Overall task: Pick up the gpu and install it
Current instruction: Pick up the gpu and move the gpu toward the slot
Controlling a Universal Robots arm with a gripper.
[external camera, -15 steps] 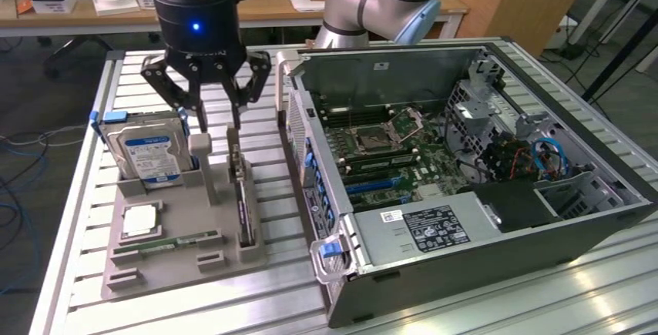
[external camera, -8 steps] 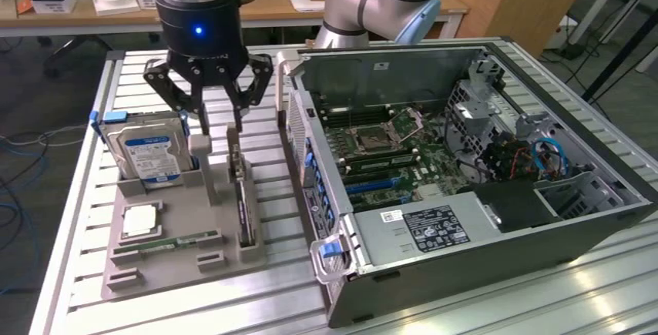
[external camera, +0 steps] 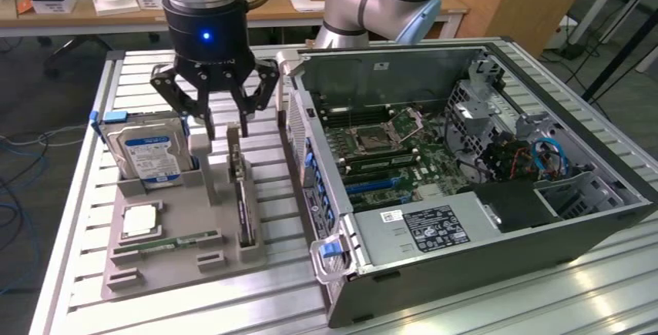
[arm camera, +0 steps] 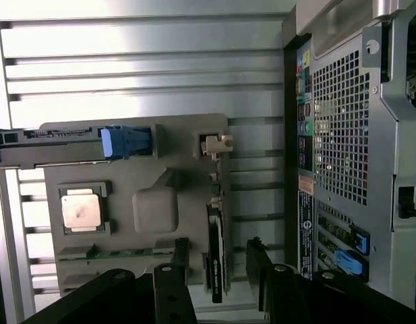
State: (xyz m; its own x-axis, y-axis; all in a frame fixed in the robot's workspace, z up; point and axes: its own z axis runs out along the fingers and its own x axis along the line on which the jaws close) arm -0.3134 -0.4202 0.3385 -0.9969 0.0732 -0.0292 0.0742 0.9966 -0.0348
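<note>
Slatted aluminium table in a workshop, with cluttered desks behind. A grey holder tray sits just beside an open computer case. Its slots present each part for grasping: a hard drive upright, a CPU lying flat, a memory stick on its long edge. The gpu stands on its long edge, top edge exposed. Its long axis runs away from the exterior camera, parallel to the case's vented panel — bracket end apparently farthest. The gripper hangs over that far end, fingers spread wide and empty, one on each side of the card's line.
</note>
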